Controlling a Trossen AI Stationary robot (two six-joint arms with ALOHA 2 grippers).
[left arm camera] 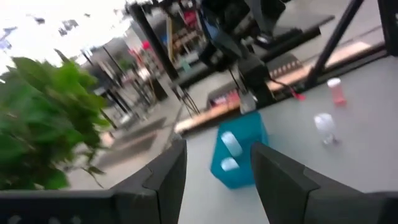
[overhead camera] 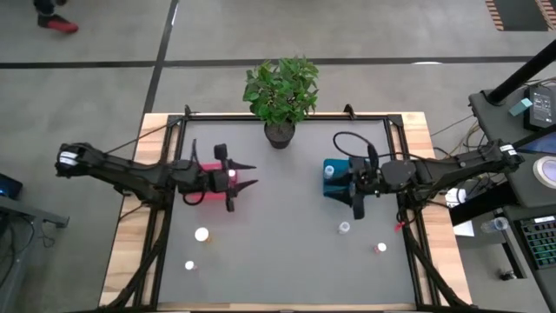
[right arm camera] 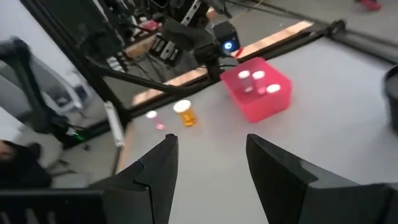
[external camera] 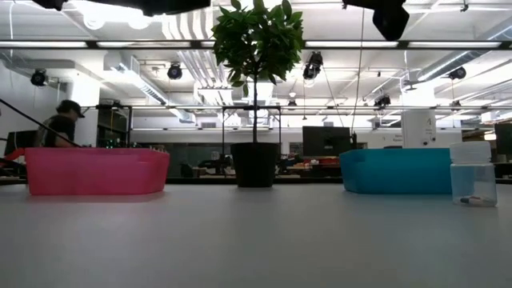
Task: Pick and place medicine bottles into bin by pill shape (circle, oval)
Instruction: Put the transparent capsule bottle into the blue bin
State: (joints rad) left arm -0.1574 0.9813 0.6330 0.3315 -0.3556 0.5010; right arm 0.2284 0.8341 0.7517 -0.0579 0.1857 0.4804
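My left gripper [overhead camera: 250,175] is open and empty, held above the table just right of the red bin [overhead camera: 205,172]; it also shows in the left wrist view [left arm camera: 217,149]. My right gripper [overhead camera: 354,193] is open and empty beside the teal-blue bin [overhead camera: 334,181], and its fingers frame the right wrist view [right arm camera: 208,140]. The red bin [right arm camera: 258,90] holds three white-capped bottles. The teal-blue bin [left arm camera: 239,158] holds two. On the table stand an orange bottle [overhead camera: 201,234], a small bottle [overhead camera: 189,266], a clear bottle [overhead camera: 344,228] and a pink-bodied bottle [overhead camera: 380,248].
A potted plant in a black pot [overhead camera: 280,132] stands at the table's far middle. A black frame runs along the table's edges [overhead camera: 408,226]. A person [external camera: 58,124] shows in the room behind the table. Open table lies between the two bins and toward the near edge.
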